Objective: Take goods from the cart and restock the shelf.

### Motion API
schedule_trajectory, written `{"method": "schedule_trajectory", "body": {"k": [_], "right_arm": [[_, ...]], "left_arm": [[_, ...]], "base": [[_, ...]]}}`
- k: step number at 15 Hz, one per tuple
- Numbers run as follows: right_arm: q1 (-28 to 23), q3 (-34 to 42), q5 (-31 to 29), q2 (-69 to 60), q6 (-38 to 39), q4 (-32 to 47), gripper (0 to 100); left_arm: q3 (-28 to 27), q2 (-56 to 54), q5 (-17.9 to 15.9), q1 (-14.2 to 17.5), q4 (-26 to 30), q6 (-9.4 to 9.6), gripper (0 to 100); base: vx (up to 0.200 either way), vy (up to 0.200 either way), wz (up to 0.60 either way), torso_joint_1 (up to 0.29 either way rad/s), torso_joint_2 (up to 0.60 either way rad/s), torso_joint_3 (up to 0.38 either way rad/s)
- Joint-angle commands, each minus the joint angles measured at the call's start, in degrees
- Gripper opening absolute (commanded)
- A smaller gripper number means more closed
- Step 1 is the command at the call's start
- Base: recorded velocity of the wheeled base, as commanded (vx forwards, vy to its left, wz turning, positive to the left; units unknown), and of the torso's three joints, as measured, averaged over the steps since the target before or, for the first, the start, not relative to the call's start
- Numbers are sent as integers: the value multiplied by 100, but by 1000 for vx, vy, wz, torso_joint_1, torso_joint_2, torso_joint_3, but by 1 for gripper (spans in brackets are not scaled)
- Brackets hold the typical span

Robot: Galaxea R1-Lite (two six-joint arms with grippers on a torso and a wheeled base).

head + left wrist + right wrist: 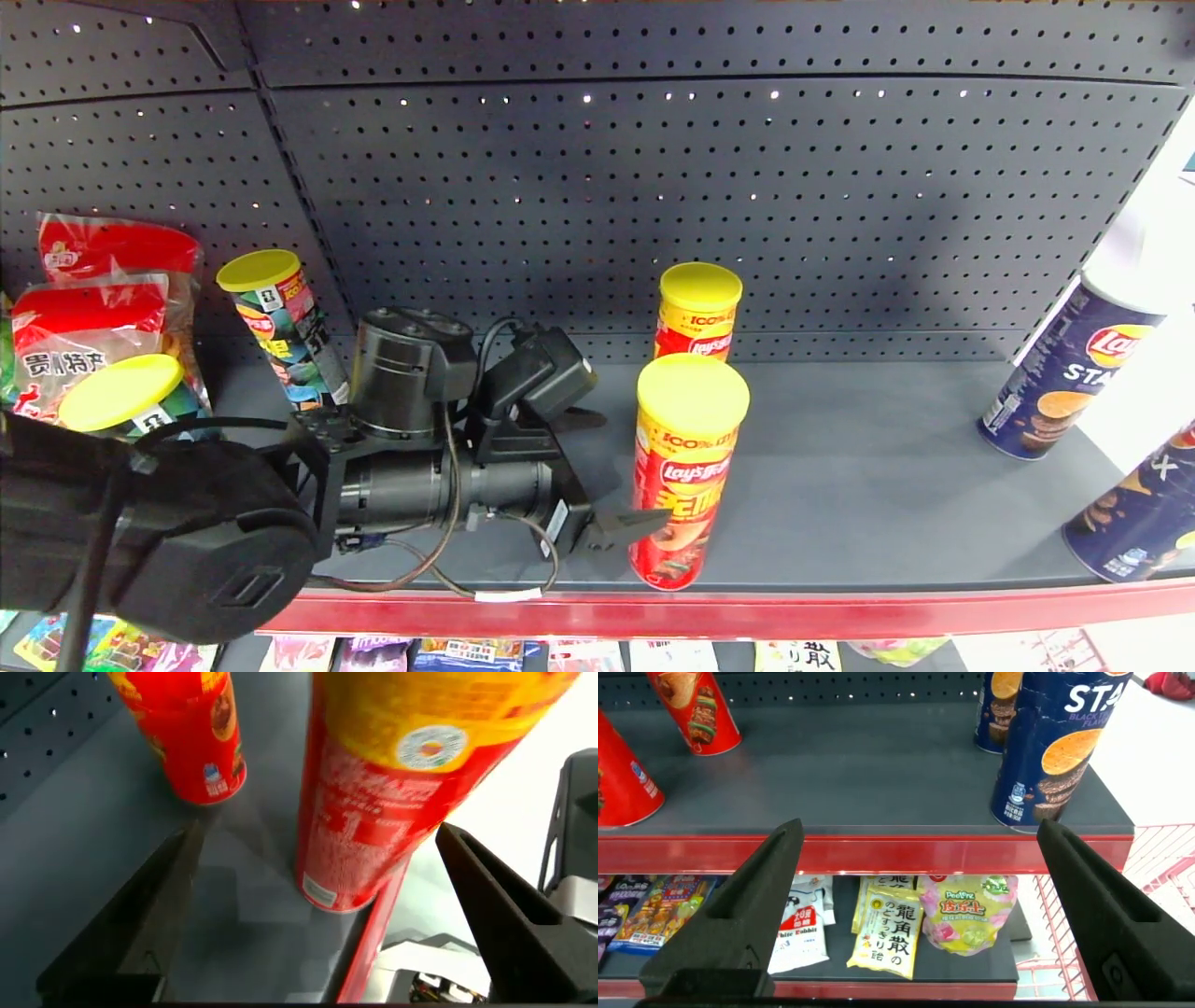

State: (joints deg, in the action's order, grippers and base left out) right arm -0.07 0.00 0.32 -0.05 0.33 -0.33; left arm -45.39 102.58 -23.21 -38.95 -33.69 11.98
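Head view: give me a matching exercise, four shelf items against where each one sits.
Things:
1. front red can
2. rear red can
3. blue cans
4. red snack bags

Places:
A. right end of the shelf
B. left end of the shelf
C. at the front lip, beside the open left gripper
D. behind another can, close to the pegboard

Pairs: 1-C, 2-D, 3-A, 4-B
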Motion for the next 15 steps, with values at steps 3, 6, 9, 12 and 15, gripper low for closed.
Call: {"method": "schedule_trajectory", "body": {"k": [3, 6, 9, 12, 15], "right_arm": [[-1, 0, 3, 5, 2, -2, 100], [-1, 0, 3, 5, 2, -2, 100], [-1, 0, 3, 5, 2, -2, 100], [-1, 0, 3, 5, 2, -2, 100], [-1, 0, 3, 5, 2, -2, 100]], "left_arm": [[-234, 218, -8, -7, -6, 111, 100], [-190, 218, -26, -78, 3, 120, 100], [-181, 192, -34, -78, 3, 120, 100], [-128, 113, -70, -113, 3, 120, 100], [30, -72, -149, -236, 12, 120, 100]], "base": [[0, 0, 0, 0, 0, 0], [0, 0, 0, 0, 0, 0], [0, 0, 0, 0, 0, 0], [0, 0, 0, 0, 0, 0], [0, 0, 0, 0, 0, 0]]}}
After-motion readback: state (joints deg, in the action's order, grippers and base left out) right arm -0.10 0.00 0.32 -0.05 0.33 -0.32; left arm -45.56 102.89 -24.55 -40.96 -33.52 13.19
